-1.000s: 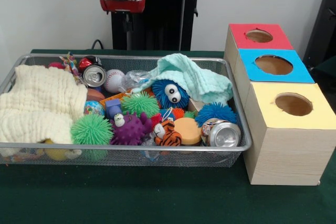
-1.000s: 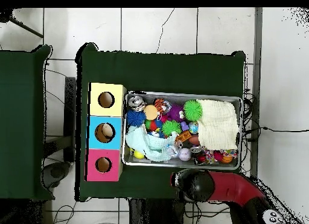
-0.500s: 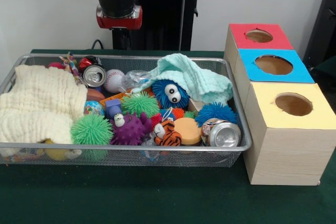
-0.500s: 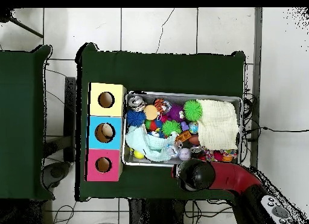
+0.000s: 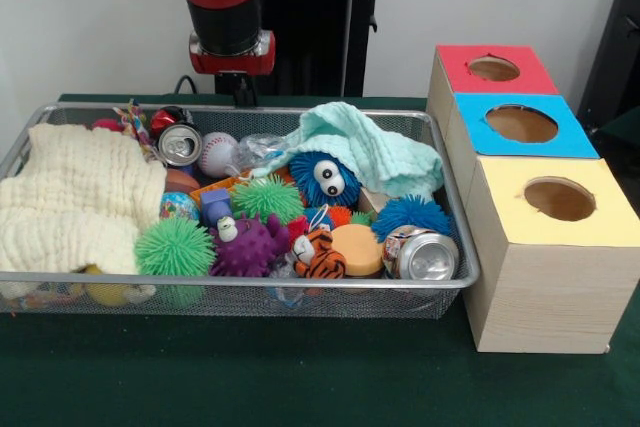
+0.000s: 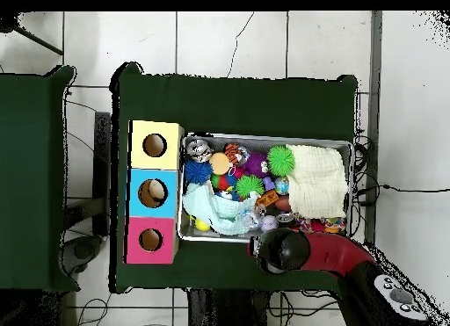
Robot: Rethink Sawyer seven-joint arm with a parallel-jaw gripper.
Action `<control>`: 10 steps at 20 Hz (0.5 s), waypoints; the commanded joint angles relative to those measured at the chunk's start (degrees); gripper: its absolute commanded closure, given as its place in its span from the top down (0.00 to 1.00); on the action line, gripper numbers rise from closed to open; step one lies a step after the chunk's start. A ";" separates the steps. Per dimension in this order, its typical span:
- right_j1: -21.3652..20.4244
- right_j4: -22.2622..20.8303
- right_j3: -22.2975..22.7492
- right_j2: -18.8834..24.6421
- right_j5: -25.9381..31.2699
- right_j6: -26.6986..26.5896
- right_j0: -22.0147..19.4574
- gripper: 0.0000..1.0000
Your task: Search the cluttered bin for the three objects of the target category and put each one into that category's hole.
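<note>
A wire mesh bin (image 5: 440, 172) holds mixed clutter. In it lie two drink cans (image 5: 180, 144) (image 5: 425, 255), a baseball (image 5: 218, 154), green spiky balls (image 5: 175, 245) (image 5: 268, 197), a purple spiky ball (image 5: 248, 245), a blue spiky ball with eyes (image 5: 325, 179), a tiger toy (image 5: 318, 255) and an orange disc (image 5: 358, 247). My gripper (image 5: 242, 92) hangs just behind the bin's far rim, near the baseball. Its state does not show. In the overhead view the arm's wrist (image 6: 279, 250) covers it at the bin's lower edge (image 6: 264, 240).
A cream cloth (image 5: 75, 197) fills the bin's left end. A mint cloth (image 5: 370, 152) drapes over the back right. Beside the bin stand three wooden boxes with holes: red (image 5: 493, 68), blue (image 5: 521, 124) and yellow (image 5: 559, 199).
The arm has come down and forward toward the bin's far rim, its red upper link swinging into the front view. Nothing in the bin has moved.
</note>
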 commanded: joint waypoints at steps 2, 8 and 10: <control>3.34 -3.92 -6.73 3.22 -4.92 -1.48 -0.08 0.00; 3.53 -4.50 -6.92 3.23 -4.37 -1.62 0.04 0.00; 3.81 -4.56 -7.43 3.34 -3.56 -1.89 0.12 0.00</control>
